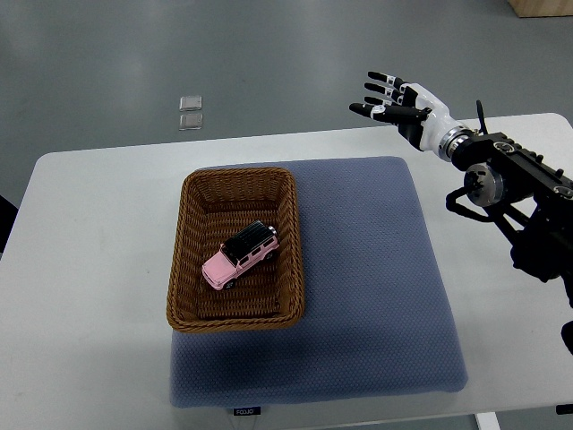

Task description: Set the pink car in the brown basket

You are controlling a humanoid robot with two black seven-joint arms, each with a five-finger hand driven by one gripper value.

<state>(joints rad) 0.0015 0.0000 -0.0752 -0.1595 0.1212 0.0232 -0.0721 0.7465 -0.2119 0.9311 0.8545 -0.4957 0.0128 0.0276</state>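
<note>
The pink toy car (240, 255) with a black roof lies inside the brown wicker basket (183, 260), on its floor, angled toward the upper right. The basket stands on the left part of a blue-grey mat (376, 296). My right hand (387, 100) is raised near the table's far edge, well to the upper right of the basket. Its fingers are spread and hold nothing. The left arm does not show.
The white table (89, 269) carries the mat. Two small clear squares (190, 112) lie on the grey floor beyond the table's far edge. The right arm's black links (528, 206) hang over the table's right side.
</note>
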